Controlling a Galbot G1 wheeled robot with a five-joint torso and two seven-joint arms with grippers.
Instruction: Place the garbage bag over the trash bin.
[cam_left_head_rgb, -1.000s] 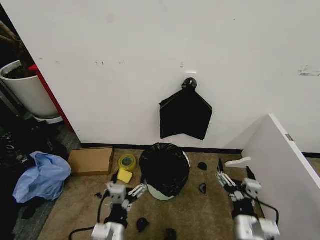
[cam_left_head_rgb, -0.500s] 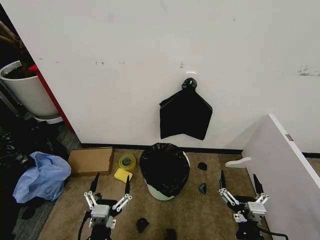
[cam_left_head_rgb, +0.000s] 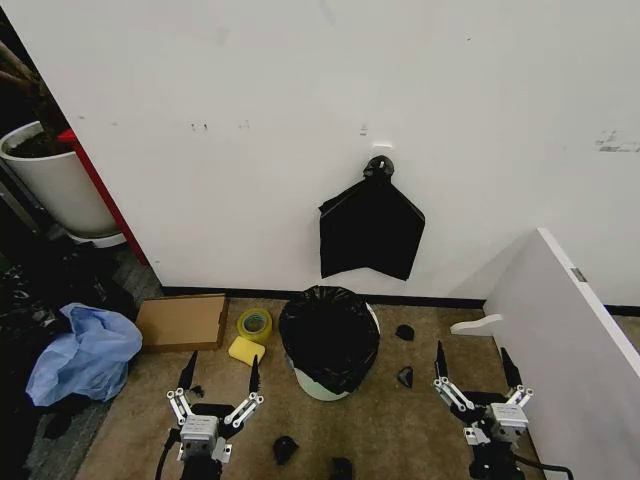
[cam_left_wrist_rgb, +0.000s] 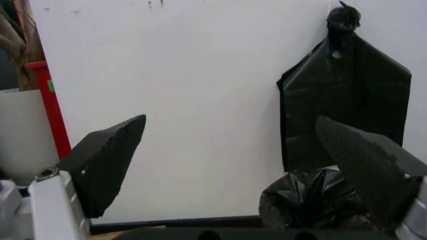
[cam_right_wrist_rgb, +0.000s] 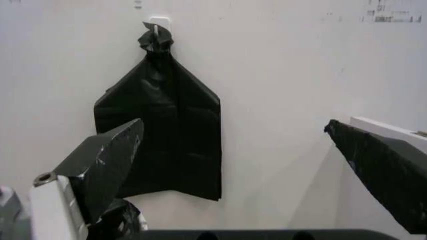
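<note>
A white wall (cam_left_head_rgb: 300, 120) is seen behind a brown carpet floor (cam_left_head_rgb: 400, 430), and a white panel (cam_left_head_rgb: 570, 350) stands at the robot's right. On the wall a flat black bag bundle (cam_left_head_rgb: 370, 228) is hung from a hook. At the far left a tall white tub (cam_left_head_rgb: 55, 180) and a light blue plastic heap (cam_left_head_rgb: 85, 352) are found; a cardboard box (cam_left_head_rgb: 182, 321), a roll of yellow tape (cam_left_head_rgb: 254, 323) and a yellow sponge (cam_left_head_rgb: 246, 350) lie on the floor beside the bin.

The trash bin (cam_left_head_rgb: 322, 385) stands on the carpet near the wall, just below the hung bundle. The garbage bag (cam_left_head_rgb: 328, 335) is already pulled over its rim; it is glossy and wrinkled, and only a low strip of the cream-white wall is left visible under it.

The left end effector (cam_left_head_rgb: 220, 375) is held high at the left of the bin, fingers spread wide, nothing between them. The right end effector (cam_left_head_rgb: 472, 368) is held high at the right of the bin, also spread open and empty. Neither touches the bag.

Compared with half a second ago, both end effectors are seen almost at the same place, only slightly shifted; the bin and bag are unchanged
</note>
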